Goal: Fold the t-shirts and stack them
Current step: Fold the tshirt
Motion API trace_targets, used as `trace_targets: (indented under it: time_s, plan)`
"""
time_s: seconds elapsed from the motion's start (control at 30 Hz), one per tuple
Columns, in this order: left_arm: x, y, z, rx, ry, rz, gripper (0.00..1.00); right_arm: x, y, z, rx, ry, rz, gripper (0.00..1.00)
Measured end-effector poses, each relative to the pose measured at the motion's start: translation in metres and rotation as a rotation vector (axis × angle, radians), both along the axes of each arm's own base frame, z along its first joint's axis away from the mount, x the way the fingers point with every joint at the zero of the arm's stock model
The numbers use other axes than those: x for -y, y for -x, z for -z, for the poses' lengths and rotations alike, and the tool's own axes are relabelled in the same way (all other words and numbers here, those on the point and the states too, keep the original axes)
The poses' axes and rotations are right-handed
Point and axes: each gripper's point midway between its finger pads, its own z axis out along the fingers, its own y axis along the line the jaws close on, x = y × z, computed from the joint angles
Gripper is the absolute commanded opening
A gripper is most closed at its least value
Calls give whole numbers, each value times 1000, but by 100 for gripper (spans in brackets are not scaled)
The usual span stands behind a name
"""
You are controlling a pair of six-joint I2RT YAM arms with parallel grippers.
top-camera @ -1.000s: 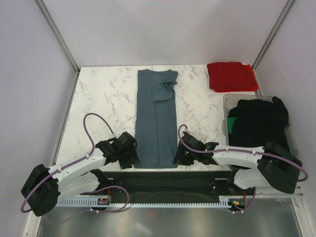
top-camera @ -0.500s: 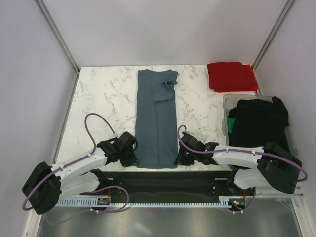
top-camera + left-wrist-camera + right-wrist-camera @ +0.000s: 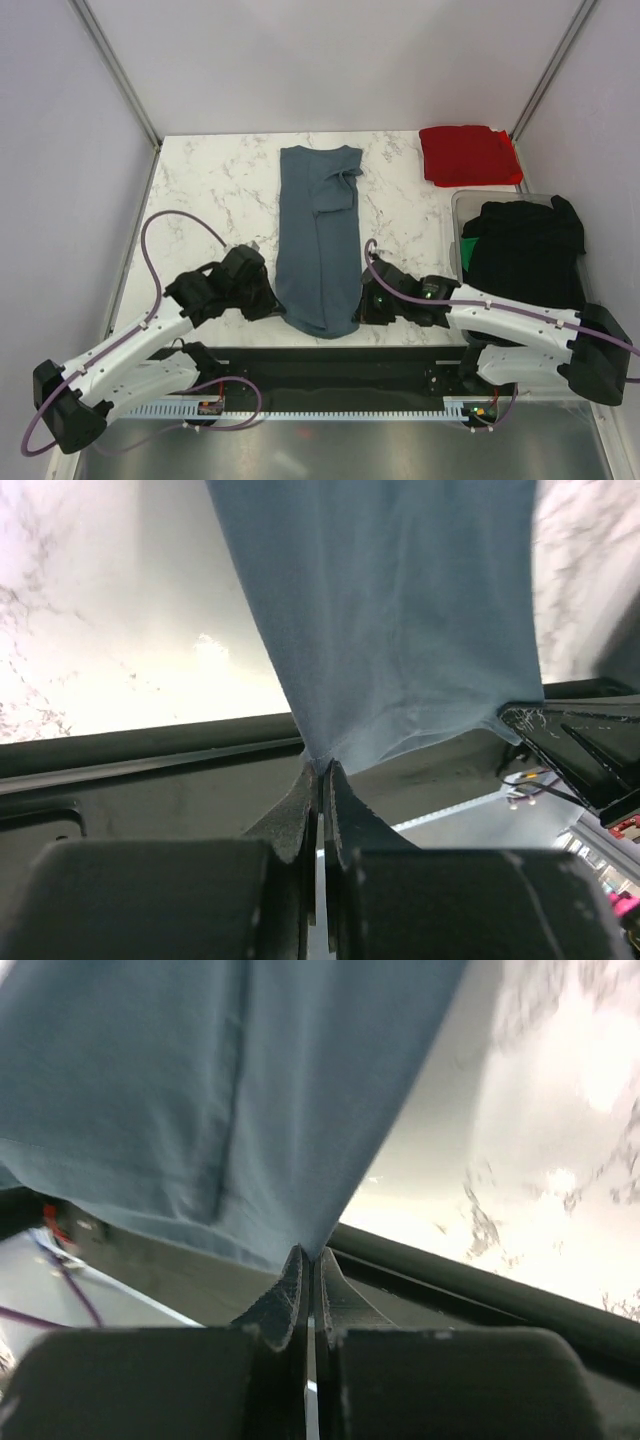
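The slate blue-grey t-shirt (image 3: 318, 230) lies lengthwise down the middle of the table (image 3: 210, 190). It is narrowed to a long strip with its sleeves turned in, the neck end far from the arms and the hem at the near edge. The left tool (image 3: 320, 772) is closed on the hem's left corner and the right tool (image 3: 308, 1256) is closed on its right corner. Both wrist views show only a small tip of cloth caught between the jaws, with the fabric fanning out taut from that point. The near hem is raised off the table and sags in a curve between the two grips.

The likeliest trouble is a corner slipping free, since each hold takes so little cloth. A pull toward the neck end, with the rest of the shirt dragging on the table, could strip a corner out and leave the fold lopsided. If the two arms travel unevenly, the strip would probably twist and its edges would not meet. The slack middle of the hem may land first and bunch under the fold. The turned-in sleeve near the neck looks loosely laid and could flop open if tugged.

The red t-shirt (image 3: 468, 155), folded at the far right corner, and the black t-shirts (image 3: 525, 245), heaped in the bin (image 3: 457, 205), sit well apart from this.
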Motion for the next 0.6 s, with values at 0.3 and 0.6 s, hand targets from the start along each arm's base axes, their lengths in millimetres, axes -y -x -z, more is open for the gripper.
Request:
trace_targets:
  time_s: [0.3, 0.6]
  plan:
    - [8, -53, -55, 115, -73, -16, 2, -3, -85, -67, 172, 30, 80, 0]
    - [-10, -124, -51, 94, -172, -78, 2, 6, -164, -65, 210, 173, 75, 0]
